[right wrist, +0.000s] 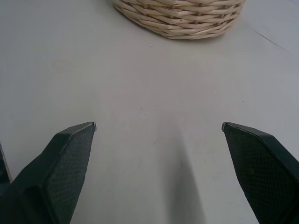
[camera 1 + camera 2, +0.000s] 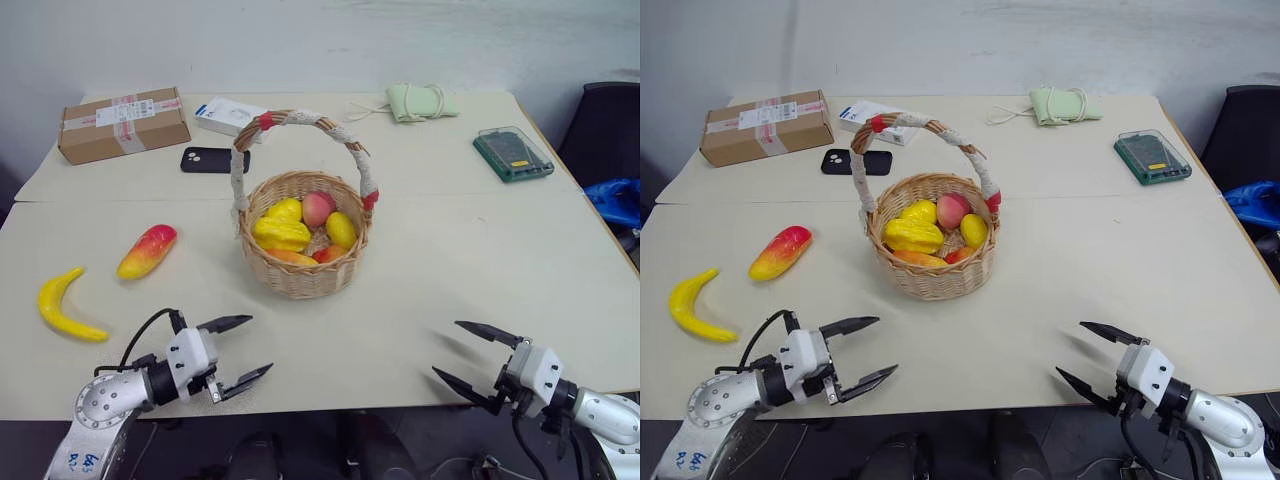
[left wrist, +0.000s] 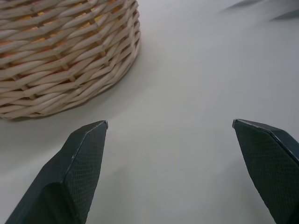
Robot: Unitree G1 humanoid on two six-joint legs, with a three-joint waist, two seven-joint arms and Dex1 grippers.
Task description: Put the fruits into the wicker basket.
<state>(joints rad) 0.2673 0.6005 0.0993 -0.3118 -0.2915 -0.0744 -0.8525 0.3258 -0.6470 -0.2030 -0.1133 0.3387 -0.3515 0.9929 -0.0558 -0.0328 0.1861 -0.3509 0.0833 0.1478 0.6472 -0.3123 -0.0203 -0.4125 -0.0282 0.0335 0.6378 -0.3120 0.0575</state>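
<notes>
The banana (image 2: 66, 306) lies on the pale counter (image 2: 450, 260) at about ten o'clock from the left gripper (image 2: 238, 349), near it but apart, and the mango (image 2: 147, 250) sits just beyond it at roughly eleven o'clock, tilted with its red end farther from the robot. The wicker basket (image 2: 300, 270) stands at about one o'clock from the left gripper and at about eleven o'clock from the right gripper (image 2: 464, 352), well apart from both fruits; it already holds several glossy yellow, red and orange pieces. Both sets of jaws stand wide and empty, hovering low over the near edge of the counter and angled inward; in each wrist view the woven wall of the basket shows ahead of the black, finely textured fingers (image 3: 79, 168). The basket is round, of tan woven cane, with a tall arched handle wrapped in white cord and red bands. At the far side lie a brown cardboard box (image 2: 124, 123) with a white label and red-printed tape, its writing too small to read, a white carton (image 2: 230, 115) with blue print, a black phone (image 2: 215, 159), a pale green cloth pouch (image 2: 420, 101) with a cord, and a green flat case (image 2: 513, 153) with a clear lid
</notes>
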